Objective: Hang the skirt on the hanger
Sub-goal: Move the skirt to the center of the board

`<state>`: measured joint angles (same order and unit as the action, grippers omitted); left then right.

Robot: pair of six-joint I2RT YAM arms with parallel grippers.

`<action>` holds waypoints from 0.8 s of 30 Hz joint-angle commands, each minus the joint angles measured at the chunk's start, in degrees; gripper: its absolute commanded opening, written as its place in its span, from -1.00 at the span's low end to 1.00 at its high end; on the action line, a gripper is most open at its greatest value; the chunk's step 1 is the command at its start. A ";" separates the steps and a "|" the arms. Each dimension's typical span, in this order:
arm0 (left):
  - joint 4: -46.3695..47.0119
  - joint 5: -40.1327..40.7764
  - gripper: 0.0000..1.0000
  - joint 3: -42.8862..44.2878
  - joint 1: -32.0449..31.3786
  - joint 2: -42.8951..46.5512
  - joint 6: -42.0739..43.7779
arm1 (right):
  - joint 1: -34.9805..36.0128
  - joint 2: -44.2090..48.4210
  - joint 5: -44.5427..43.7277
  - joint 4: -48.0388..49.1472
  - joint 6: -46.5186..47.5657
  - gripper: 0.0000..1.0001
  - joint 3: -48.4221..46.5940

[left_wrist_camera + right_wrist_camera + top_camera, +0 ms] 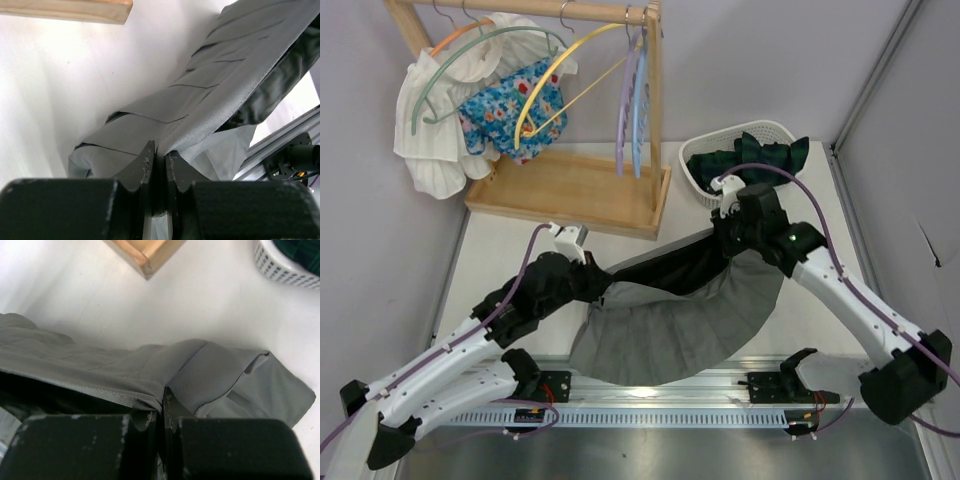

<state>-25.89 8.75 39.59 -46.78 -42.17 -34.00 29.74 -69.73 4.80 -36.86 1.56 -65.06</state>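
Two claws holding | left claw [159, 159]: nipped tight on grey skirt [670, 325], centre-left | right claw [162, 401]: nipped tight on skirt, centre-right | hangers [556, 72]: upper left

We note a white counter [510, 260]. At the back stand a wooden rack base [570, 190] and, right of it, a white basket [695, 186]. A grey skirt [660, 330] spreads across the near middle.
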 commanded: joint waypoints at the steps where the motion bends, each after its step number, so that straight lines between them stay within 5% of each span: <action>1: -3.56 3.90 -0.71 -2.32 1.08 2.27 1.65 | -1.17 7.67 -8.07 11.97 0.81 -1.00 3.35; 9: 1.98 -1.19 -0.74 -5.67 1.08 2.54 3.41 | 0.49 14.72 0.30 17.70 -3.58 -1.00 10.74; 15: 6.02 -2.77 -0.64 -7.16 1.08 3.24 6.13 | 7.25 14.89 -4.79 17.88 -4.81 -1.00 10.74; 24: 10.33 -2.51 -0.62 -5.50 1.08 -3.87 7.89 | 11.65 8.04 -9.63 8.22 -12.89 -1.00 -0.58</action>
<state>-18.00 6.07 32.25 -46.28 -43.29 -28.42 40.14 -60.34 -2.63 -27.11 -7.14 -59.11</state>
